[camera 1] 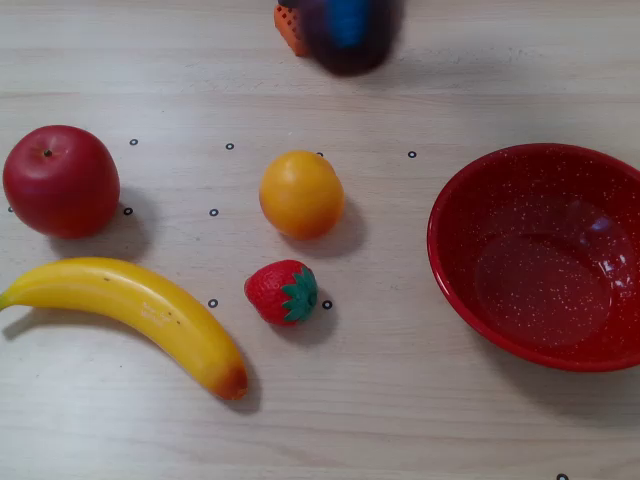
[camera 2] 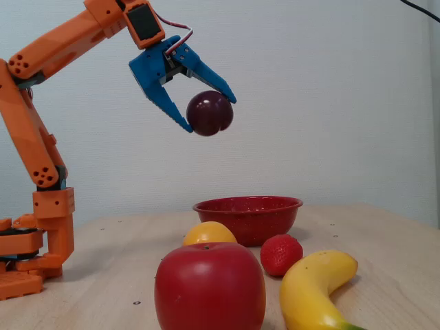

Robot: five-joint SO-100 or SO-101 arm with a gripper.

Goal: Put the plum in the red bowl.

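The dark purple plum [camera 2: 210, 113] hangs high in the air, with my blue gripper [camera 2: 207, 113] shut on it. From above, plum [camera 1: 350, 52] and gripper [camera 1: 348, 25] show as a blur at the top edge, near the arm's orange base. The red bowl [camera 1: 455, 215] with white speckles sits on the table at the right, holding nothing; in the side-on fixed view the red bowl [camera 2: 247, 213] stands below and to the right of the plum.
On the table lie a red apple [camera 1: 60, 180], an orange [camera 1: 301, 193], a strawberry [camera 1: 283, 292] and a banana [camera 1: 140, 315]. The arm's orange base [camera 2: 31, 247] stands at the left of the side-on view. Small black ring marks dot the wooden tabletop.
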